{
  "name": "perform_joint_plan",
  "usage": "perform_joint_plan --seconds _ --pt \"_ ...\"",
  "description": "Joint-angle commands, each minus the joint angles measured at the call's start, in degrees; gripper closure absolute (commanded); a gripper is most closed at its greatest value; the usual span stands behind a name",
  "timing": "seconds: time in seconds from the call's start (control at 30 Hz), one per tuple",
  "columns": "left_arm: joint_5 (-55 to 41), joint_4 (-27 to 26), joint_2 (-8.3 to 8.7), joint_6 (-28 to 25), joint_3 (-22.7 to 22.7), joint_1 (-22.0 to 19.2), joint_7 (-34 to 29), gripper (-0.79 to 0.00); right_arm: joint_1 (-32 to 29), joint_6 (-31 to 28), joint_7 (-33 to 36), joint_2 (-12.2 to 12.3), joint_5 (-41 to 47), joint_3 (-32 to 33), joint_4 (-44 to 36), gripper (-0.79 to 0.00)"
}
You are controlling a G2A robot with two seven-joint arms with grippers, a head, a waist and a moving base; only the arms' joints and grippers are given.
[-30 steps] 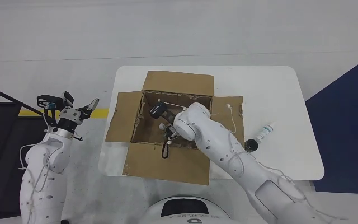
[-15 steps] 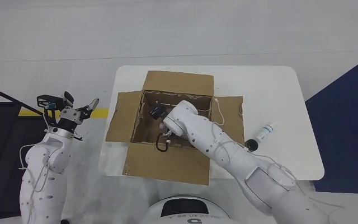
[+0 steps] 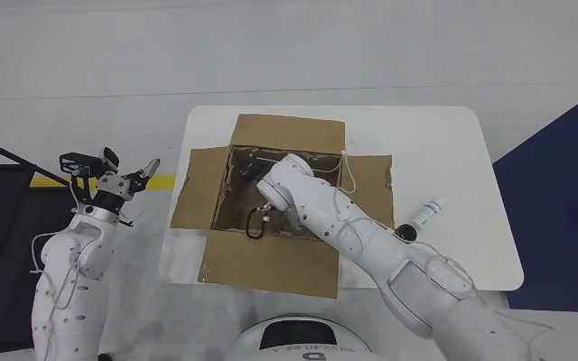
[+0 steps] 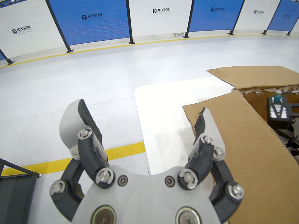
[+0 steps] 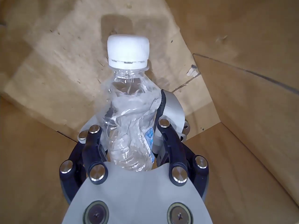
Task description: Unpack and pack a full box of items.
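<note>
Deep inside the cardboard box [image 5: 245, 117], the right pincer [image 5: 134, 117] is clamped on a crumpled clear bottle [image 5: 126, 94], whose thin, buckled wall could give and let it twist or slip free, or, it seems, the white cap [image 5: 128, 51] could catch the box wall.

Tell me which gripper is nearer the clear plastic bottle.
Right. The right gripper is shut on the bottle inside the cardboard box; the left gripper hangs open beside the table, well apart.
</note>
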Motion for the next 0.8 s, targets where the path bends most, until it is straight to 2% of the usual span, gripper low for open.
perform_joint_plan --seconds 0.0,0.17,0.33,0.63,0.77 --pt "0.0 0.0 0.0 0.0 0.0 0.0 0.0 -0.785 -0.9 -0.3 -0.6 0.4 0.5 1.2 -2.8 0.0" --pt "0.0 0.0 0.0 0.0 0.0 0.0 0.0 -0.785 -5.7 -4.1 -1.7 2.5 2.3 6.5 -14.0 0.0" --pt "0.0 0.0 0.0 0.0 0.0 0.0 0.0 -0.785 -15.1 -7.6 -5.8 5.7 2.9 15.2 -30.0 0.0" --pt "0.0 0.0 0.0 0.0 0.0 0.0 0.0 -0.785 -35.1 -10.5 -20.8 9.4 7.1 31.7 -57.2 0.0" --pt "0.0 0.0 0.0 0.0 0.0 0.0 0.0 -0.785 -43.5 -12.3 -27.9 10.5 11.7 40.5 -65.0 0.0"
